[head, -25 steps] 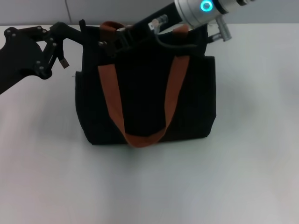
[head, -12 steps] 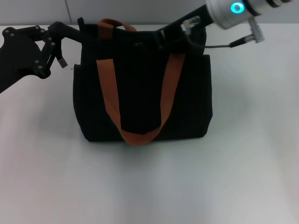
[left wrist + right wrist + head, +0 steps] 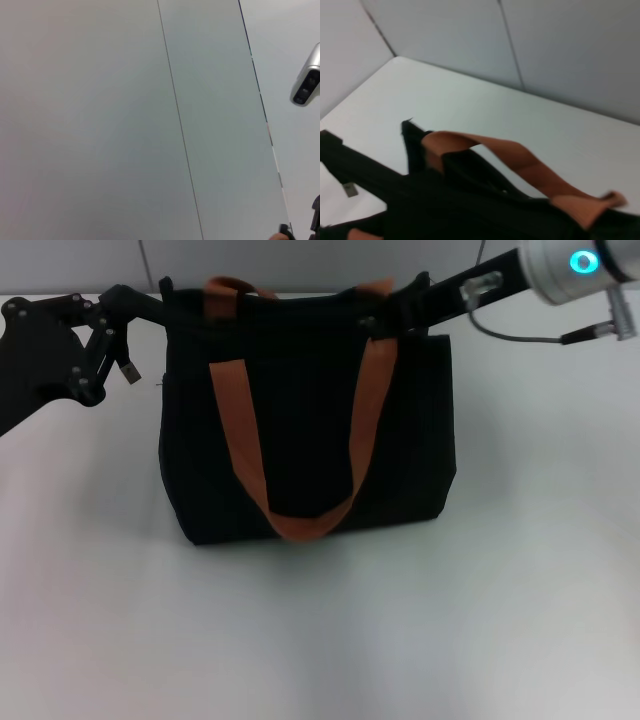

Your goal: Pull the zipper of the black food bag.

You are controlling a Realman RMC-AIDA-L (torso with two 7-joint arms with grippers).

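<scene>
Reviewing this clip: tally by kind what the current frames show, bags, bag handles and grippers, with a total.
Black food bag: 1
Rust-brown handles: 2
Grippers, left gripper and right gripper, at the bag's top corners: 2
Total: 5

Even, diffuse light from overhead fills the head view, bright enough that the white counter (image 3: 320, 640) washes to pale grey toward its near edge. The black food bag (image 3: 305, 430) reads so dark that its folds vanish, and it casts only a soft, faint shadow along its base. A cyan ring light (image 3: 581, 261) glows with slight bloom near the far right corner. The right wrist view is soft, the rust-brown handle (image 3: 520, 157) smeared. The left wrist view shows flat, shadowless grey wall panels (image 3: 100, 120).
</scene>
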